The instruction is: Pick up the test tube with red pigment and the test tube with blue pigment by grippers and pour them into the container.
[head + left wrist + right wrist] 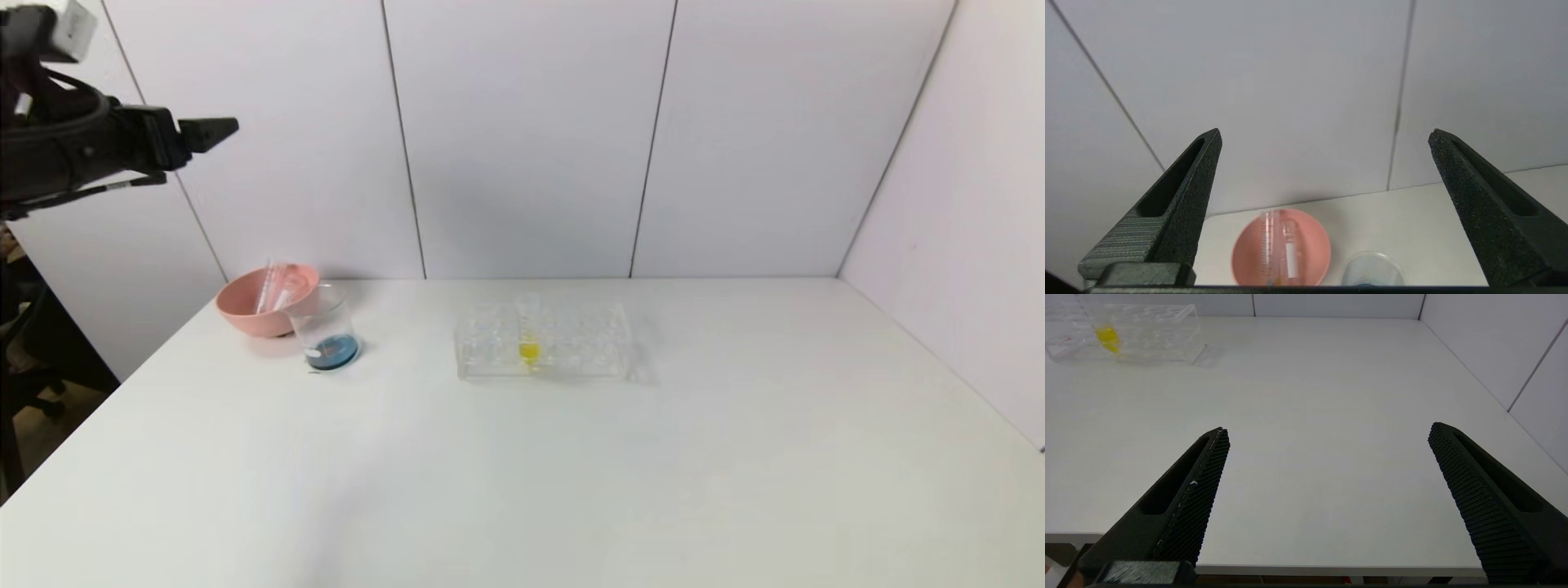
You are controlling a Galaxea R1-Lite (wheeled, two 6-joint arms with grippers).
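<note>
Tubes, two of them and both clear and drained, lie in the pink bowl (265, 304) at the left middle of the head view; their labels cannot be told apart as red or blue. In that view they lean together, long axes running from the bowl's floor up toward its far rim, tilted slightly right at the top. From the left wrist view the two tubes (1280, 249) lie side by side, parallel, graduations facing up, with a trace of orange at the lower end of one.

Just right of the bowl but not touching it stands the container (323, 330), upright, with dark blue liquid pooled at its bottom. At frame centre sits the clear rack (543, 341), holding one upright tube of yellow liquid (529, 335).

The left end effector (214, 133) hangs high in the upper left of the head view, well above the bowl, its fingers (1192, 192) spread wide with nothing between them. The right end effector (1327, 435) sits low over the near edge of the desk (571, 474), fingers likewise spread and empty.
</note>
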